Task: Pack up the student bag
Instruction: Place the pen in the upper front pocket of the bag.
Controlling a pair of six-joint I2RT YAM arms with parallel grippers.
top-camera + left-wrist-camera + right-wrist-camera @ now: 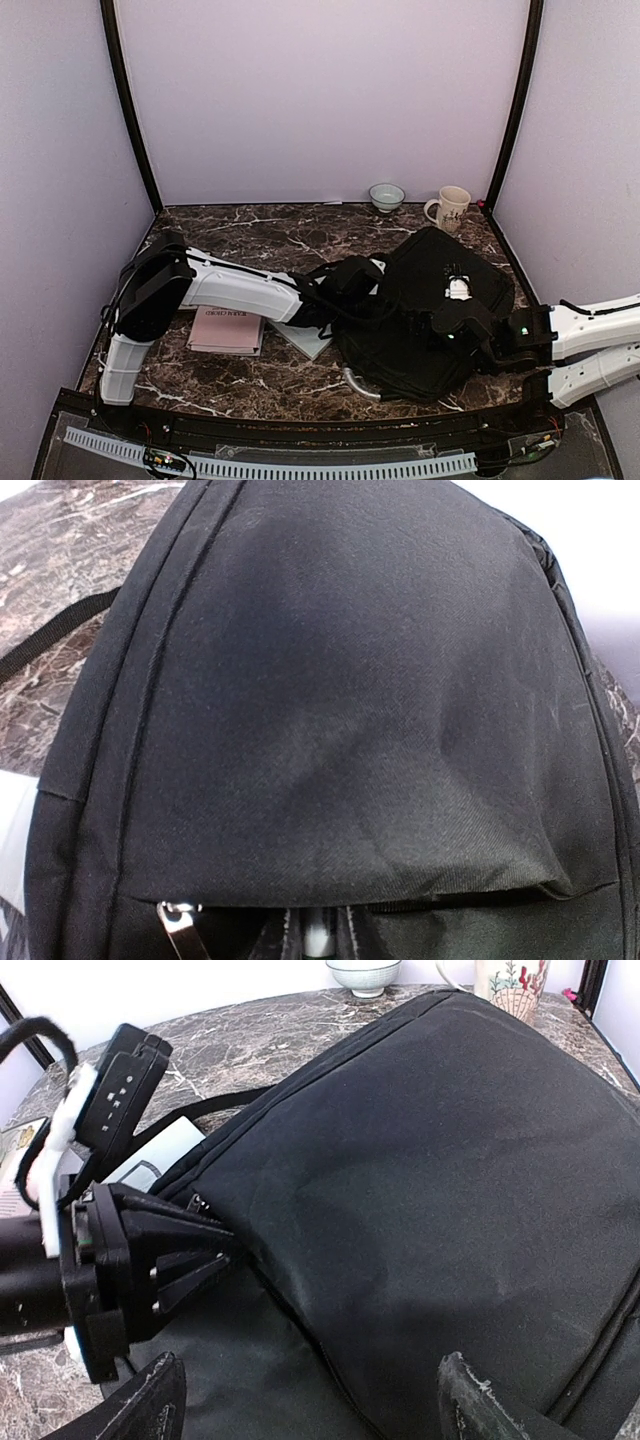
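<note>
Marbled dark bench, with a black fabric backpack lying flat across its right half.
Left hand meets the backpack's left edge just beside a metal zip pull; whether it pinches anything I cannot tell. Right hand hovers over the backpack's near-right part, fingers spread wide.

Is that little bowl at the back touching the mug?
Apart. The top view shows a clear gap between the bowl and the mug, which stand side by side.
</note>
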